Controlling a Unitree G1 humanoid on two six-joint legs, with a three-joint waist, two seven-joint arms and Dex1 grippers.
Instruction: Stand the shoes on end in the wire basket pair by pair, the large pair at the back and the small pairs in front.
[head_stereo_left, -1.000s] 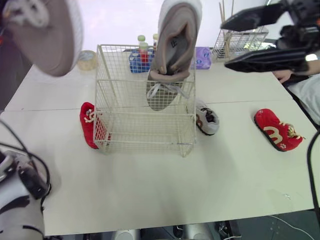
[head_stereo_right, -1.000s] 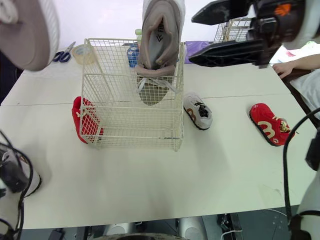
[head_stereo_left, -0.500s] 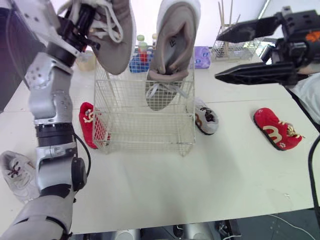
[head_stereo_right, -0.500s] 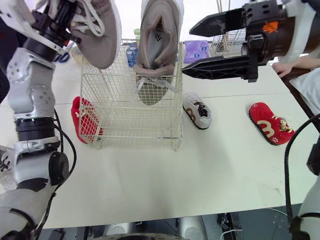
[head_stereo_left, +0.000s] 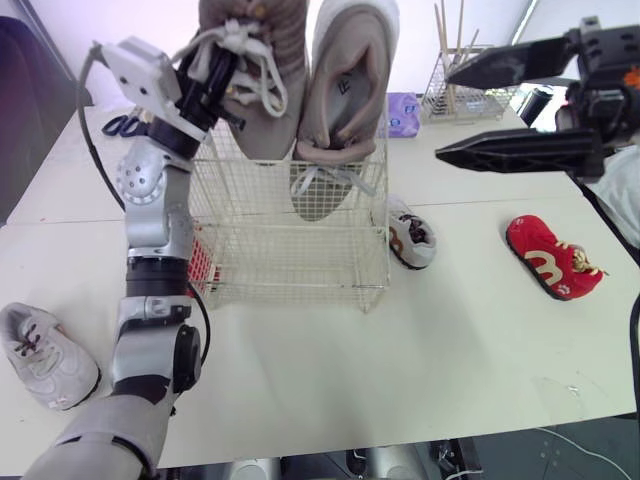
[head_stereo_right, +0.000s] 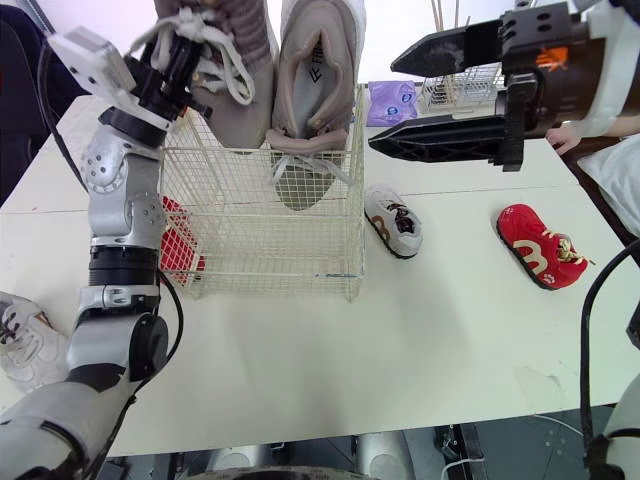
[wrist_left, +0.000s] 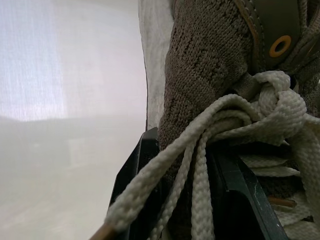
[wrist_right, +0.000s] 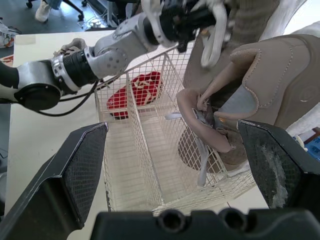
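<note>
Lab workroom — white worktable (head_stereo_left: 450, 330), scissors (head_stereo_left: 121, 126), wire rack of sticks (head_stereo_left: 462, 92)

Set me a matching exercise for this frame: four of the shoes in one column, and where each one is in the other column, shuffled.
Shoes
1. laced large shoe
2. second large shoe
3. grey-and-white small shoe
4. red small shoe with the yellow M

Places
A. lying alone on the table, far on the robot's right
B. standing on end inside the wire basket
C. held in the left gripper at the basket's top
D. on the table, close beside the basket's right side

Pairs: 1-C, 2-B, 3-D, 4-A
</note>
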